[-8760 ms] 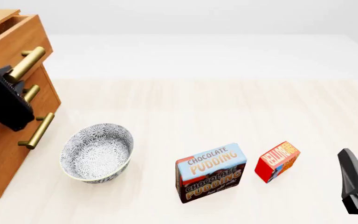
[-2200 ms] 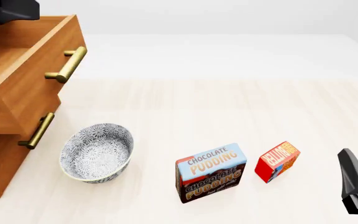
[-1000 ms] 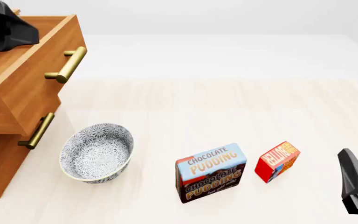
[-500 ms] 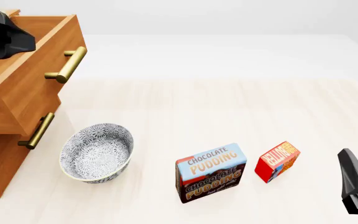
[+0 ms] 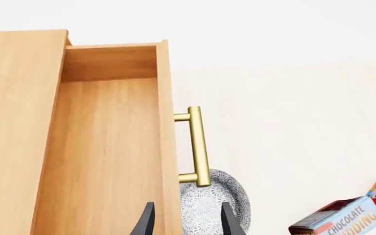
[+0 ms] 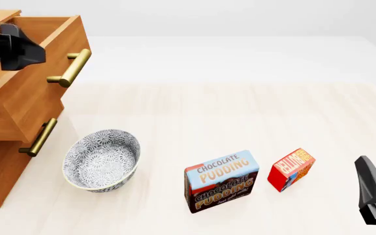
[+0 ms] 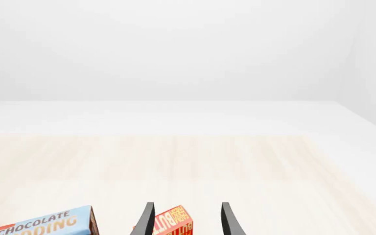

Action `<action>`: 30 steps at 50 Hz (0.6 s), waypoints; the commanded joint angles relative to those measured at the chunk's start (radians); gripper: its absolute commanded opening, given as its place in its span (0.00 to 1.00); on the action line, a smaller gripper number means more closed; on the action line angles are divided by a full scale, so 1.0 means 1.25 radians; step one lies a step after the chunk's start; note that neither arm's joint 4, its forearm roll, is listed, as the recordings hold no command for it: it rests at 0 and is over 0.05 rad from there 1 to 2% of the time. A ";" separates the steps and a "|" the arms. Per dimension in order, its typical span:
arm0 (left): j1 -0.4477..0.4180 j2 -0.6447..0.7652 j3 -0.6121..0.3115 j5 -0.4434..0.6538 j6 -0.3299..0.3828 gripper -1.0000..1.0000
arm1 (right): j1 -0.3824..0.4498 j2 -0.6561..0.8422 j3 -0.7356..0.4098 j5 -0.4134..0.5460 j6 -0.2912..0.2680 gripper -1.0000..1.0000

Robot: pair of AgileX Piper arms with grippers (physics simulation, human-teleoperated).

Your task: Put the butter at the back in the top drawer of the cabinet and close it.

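Butter (image 6: 291, 169), a small, rigid, likely light carton, stands on the table just ahead of the empty, spread-fingered right gripper (image 7: 184, 219); best pinched across its narrow sides.

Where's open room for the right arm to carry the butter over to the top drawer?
The broad bare strip of table beyond the butter and pudding box runs clear to the open top drawer. The drawer interior is bare in the left wrist view. Crowded: the near row with the bowl, and the left gripper over the drawer.
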 commanded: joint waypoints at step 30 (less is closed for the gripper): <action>0.001 0.039 0.038 -0.047 -0.008 1.00 | 0.000 0.000 0.000 0.000 0.000 1.00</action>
